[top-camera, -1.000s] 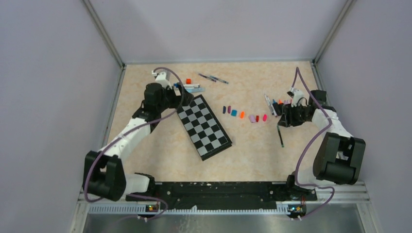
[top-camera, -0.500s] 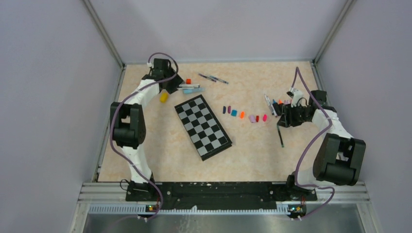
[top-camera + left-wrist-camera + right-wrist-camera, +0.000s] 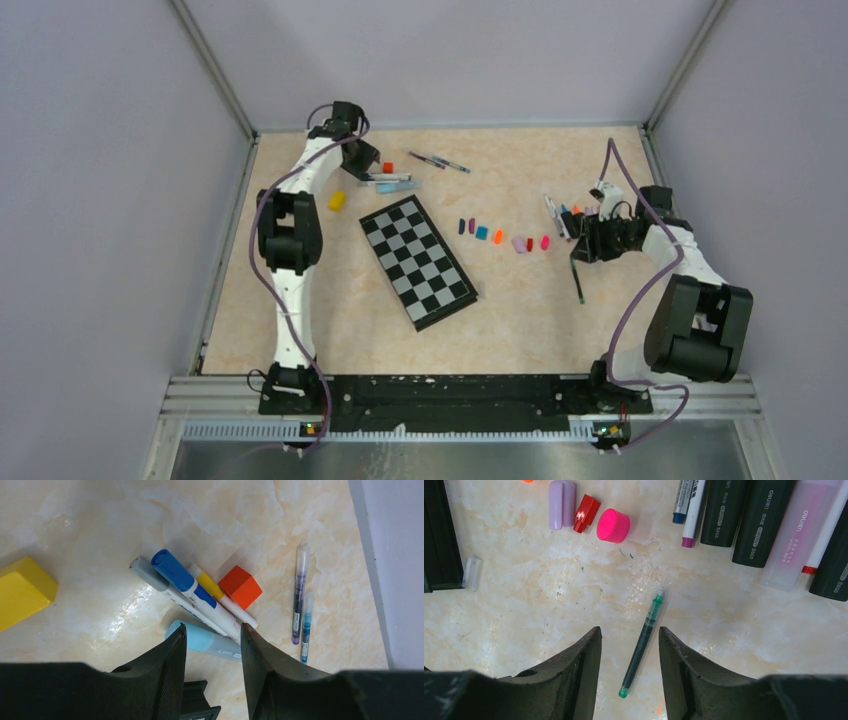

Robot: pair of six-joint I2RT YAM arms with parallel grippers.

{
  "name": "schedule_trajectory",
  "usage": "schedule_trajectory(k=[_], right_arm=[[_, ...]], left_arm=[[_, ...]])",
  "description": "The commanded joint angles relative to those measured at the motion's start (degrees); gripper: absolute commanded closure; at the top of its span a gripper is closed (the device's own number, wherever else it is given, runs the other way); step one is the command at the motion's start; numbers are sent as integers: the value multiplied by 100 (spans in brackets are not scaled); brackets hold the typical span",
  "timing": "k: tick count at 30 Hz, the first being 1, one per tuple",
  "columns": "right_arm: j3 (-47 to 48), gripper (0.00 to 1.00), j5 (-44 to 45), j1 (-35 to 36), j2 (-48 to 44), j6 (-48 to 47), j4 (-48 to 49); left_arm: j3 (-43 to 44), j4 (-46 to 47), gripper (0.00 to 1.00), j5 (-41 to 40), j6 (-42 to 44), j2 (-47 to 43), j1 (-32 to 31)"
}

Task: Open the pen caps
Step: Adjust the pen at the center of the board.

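Several loose pen caps lie in a row mid-table, among them a teal cap (image 3: 482, 232), an orange cap (image 3: 498, 237), a lilac cap (image 3: 562, 497), a red cap (image 3: 587, 506) and a pink cap (image 3: 613, 525). At the back left lie capped markers: one with a blue cap (image 3: 172, 570), one with a grey cap (image 3: 148, 573), one with a yellow cap (image 3: 207, 582). My left gripper (image 3: 212, 628) is open, its jaws straddling a light-blue marker (image 3: 205, 640) without touching it. My right gripper (image 3: 630, 630) is open over a thin green pen (image 3: 643, 642) lying on the table.
A chessboard (image 3: 418, 260) lies left of centre. A yellow block (image 3: 22, 591) and an orange cube (image 3: 240, 586) flank the capped markers. Two thin pens (image 3: 299, 600) lie by the back wall. Uncapped black and pink markers (image 3: 751, 520) lie beyond the right gripper.
The left arm has folded upright and drawn back toward the far left corner, uncovering the yellow block; its gripper stays by the capped markers. The right arm has not moved.
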Motion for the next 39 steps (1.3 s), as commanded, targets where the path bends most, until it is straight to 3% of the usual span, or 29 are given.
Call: schedule_trajectory(k=[1,17,24,32,39], right_arm=[[78,55,-54,-63,-105,-99,36],[70,55,-26,-60,-132,-117,38],[70,55,-24,-64,-123,-124,31],[69,55,-18,-63,-136,-128,30],[70,55,-19,-59,-157,-128,24]], left_arm=[[497,-406,54,-68,-214,304,-19],[567,-111,59,193,-128,668,-1],[558,-81,49,270,-111,758,14],[440,-123,58,163,-91,691,25],[-289,75,60,35,-42,242,134]])
